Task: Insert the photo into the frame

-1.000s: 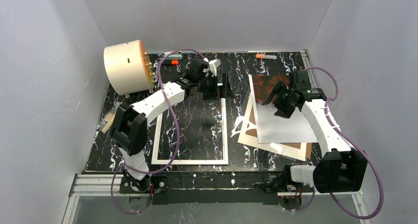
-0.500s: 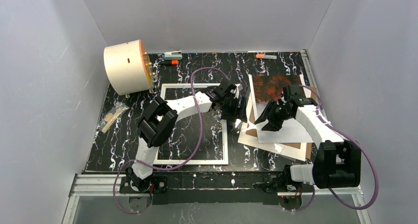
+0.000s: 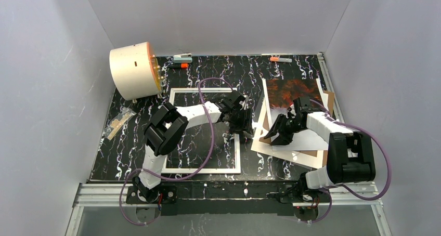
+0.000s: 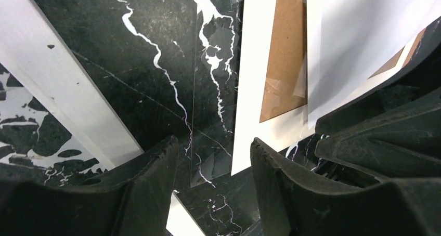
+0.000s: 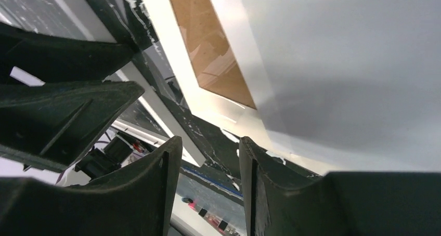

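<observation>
The photo (image 3: 294, 88), red-orange at its far end and grey-white nearer, lies on a white mat (image 3: 258, 144) and a brown board (image 3: 308, 154) right of the frame (image 3: 203, 169), a white rectangle flat on the black marble table. My left gripper (image 3: 244, 126) hovers between the frame's right side and the stack, open, with only table and the corners of a clear sheet and the white mat between its fingers (image 4: 214, 147). My right gripper (image 3: 274, 135) is open at the photo's near-left corner, tips just off the stack's edge (image 5: 210, 145). The wrist views show the photo's pale part (image 4: 364, 33) (image 5: 353, 54).
A cream cylinder (image 3: 132, 69) stands at the back left. Two markers (image 3: 182, 57) (image 3: 281, 59) lie along the back edge, a small packet (image 3: 118, 122) at the left. A clear sheet (image 4: 210, 90) lies between frame and mat. The two grippers are close together.
My left arm swung from the frame's far edge to its right side beside the stack. My right gripper slid nearer and leftward over the photo to its corner. Both jaws narrowed.
</observation>
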Available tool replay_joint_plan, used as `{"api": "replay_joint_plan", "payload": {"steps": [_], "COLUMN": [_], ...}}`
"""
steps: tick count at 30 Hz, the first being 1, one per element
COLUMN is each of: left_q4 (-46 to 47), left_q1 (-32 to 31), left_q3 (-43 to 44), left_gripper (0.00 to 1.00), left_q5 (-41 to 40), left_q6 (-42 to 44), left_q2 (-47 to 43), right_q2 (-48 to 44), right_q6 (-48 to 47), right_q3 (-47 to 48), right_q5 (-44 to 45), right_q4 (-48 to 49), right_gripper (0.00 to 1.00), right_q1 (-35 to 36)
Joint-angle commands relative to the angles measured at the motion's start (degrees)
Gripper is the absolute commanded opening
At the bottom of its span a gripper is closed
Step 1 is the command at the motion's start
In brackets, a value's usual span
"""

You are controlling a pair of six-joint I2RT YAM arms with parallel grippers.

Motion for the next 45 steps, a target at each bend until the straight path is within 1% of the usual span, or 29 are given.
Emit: {"api": "replay_joint_plan", "payload": {"steps": [1, 5, 11, 17, 23, 27, 29, 31, 36, 40, 45], "left_q4": [-6.65, -9.88, -11.99, -11.75, -10.23, -8.92, -7.97, -6.03, -2.30, 2.70, 6.91], "left_q1": [-0.38, -0.45, -1.60, -3.03, -3.76, -4.04, -4.15, -4.39, -4.89, -5.42, -5.81], "left_q3": [-3.20, -4.36, -6.36, -8.51, -9.82, -10.71, -11.37, -12.29, -14.76, -16.99, -18.05], "left_gripper": [0.53, 0.59, 0.64, 0.66, 0.69, 0.71, 0.72, 0.72, 0.72, 0.71, 0.71], "left_q5": [-6.69, -9.18, -8.57, -5.01, -2.80, -2.49, -2.66, -3.07, -6.02, -7.42, -8.10], "left_q6": [0.01, -0.53, -1.87, -2.07, -4.79, -7.25, -8.29, -9.31, -11.51, -12.21, -12.85], "left_q2": [-2.49, -3.62, -4.79, -5.61, -6.66, -7.17, -7.28, -7.29, -7.42, -7.78, -7.47], "right_q2": [1.28, 1.86, 0.98, -3.39, -7.10, -9.23, -10.63, -11.08, -10.72, -12.38, -9.46], "right_q6": [-1.59, -1.57, -0.18, 0.73, 1.29, 2.19, 3.67, 5.10, 8.06, 9.44, 9.31], "right_q3": [-0.74, -1.09, -0.44, 1.90, 3.17, 1.59, 1.54, 1.34, -1.47, -4.04, -4.77], "right_q5": [2.26, 6.13, 15.55, 16.69, 21.47, 25.53, 25.67, 25.33, 23.70, 24.71, 24.45], "right_q4": [1.47, 0.66, -2.63, -4.33, -8.73, -12.03, -12.46, -12.80, -13.62, -12.75, -10.75], "right_gripper": [0.55, 0.58, 0.58, 0.59, 0.63, 0.75, 0.83, 0.87, 0.88, 0.89, 0.90], "right_q1": [0.34, 0.66, 1.46, 2.07, 2.54, 3.17, 3.82, 3.93, 4.20, 4.56, 4.56]}}
